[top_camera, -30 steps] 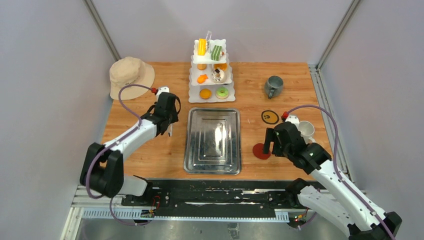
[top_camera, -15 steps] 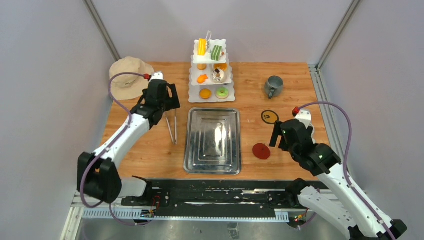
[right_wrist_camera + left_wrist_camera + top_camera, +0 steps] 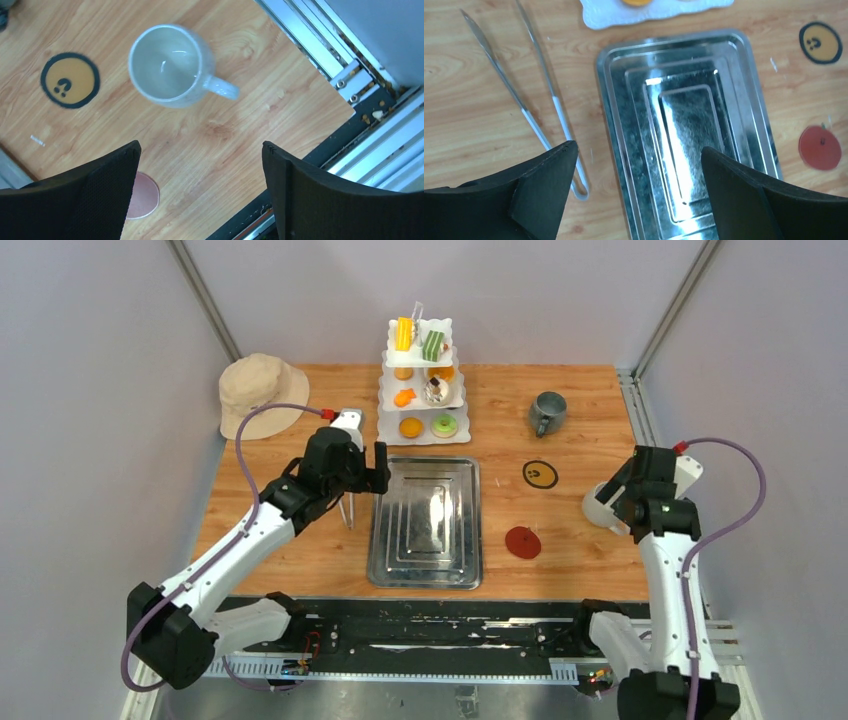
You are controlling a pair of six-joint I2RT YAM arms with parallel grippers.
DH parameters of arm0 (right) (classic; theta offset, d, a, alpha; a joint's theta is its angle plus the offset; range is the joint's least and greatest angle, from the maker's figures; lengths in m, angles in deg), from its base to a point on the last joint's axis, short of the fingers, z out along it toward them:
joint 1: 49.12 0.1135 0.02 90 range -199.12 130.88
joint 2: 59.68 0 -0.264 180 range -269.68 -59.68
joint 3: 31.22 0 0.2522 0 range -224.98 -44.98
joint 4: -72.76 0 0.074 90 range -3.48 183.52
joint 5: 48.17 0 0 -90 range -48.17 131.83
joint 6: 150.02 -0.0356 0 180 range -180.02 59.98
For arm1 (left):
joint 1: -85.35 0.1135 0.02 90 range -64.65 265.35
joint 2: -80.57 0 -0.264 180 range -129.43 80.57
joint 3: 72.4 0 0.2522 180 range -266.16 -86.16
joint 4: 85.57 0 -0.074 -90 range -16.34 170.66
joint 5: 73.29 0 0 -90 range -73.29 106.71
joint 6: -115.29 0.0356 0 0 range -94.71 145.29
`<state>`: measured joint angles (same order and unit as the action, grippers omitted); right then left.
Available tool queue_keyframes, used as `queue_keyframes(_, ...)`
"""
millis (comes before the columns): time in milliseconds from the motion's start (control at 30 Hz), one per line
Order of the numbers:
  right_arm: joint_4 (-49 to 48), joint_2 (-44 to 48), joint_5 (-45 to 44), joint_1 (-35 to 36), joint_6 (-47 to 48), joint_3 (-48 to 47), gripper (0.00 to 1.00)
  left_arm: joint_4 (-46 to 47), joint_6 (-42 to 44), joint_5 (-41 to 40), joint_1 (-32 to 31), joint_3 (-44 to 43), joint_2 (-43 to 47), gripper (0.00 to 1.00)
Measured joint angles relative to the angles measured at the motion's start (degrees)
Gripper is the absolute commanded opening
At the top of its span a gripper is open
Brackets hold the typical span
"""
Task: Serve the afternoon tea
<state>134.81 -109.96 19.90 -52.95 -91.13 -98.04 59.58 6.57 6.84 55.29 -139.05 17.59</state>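
Left: I am hovering the left gripper [image 3: 639,152] over the tongs [image 3: 539,100] and the tray [image 3: 689,125], jaws spread wide and gripping nothing. Centre: the pastries [image 3: 410,427] are sitting on the tiered stand [image 3: 385,432] behind the tray, and the grey mug [image 3: 547,412] is standing to its right. Right: I am hovering the right gripper [image 3: 200,150], jaws wide and empty, near the upright white mug [image 3: 172,65] at the table's right edge.

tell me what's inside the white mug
Nothing shows inside the white mug: the right wrist view looks down into it, bare white walls and bottom. In the top view the right arm covers most of it.
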Motion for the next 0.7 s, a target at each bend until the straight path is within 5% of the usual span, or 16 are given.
queue_keyframes(133,0.0,-5.0,5.6,-9.1,0.0,0.0,0.88,-0.5,-0.6,2.2,-0.9,2.5,0.4,0.98)
queue_keyframes(300,-0.8,-10.5,8.0,-11.0,2.9,0.0,0.89,-0.1,-1.0,4.8,-1.5,3.9,0.3,0.98)
queue_keyframes(700,-10.9,-3.7,21.4,-22.4,8.7,8.8,0.96,-0.1,-1.0,5.7,-1.6,3.9,0.1,0.98)
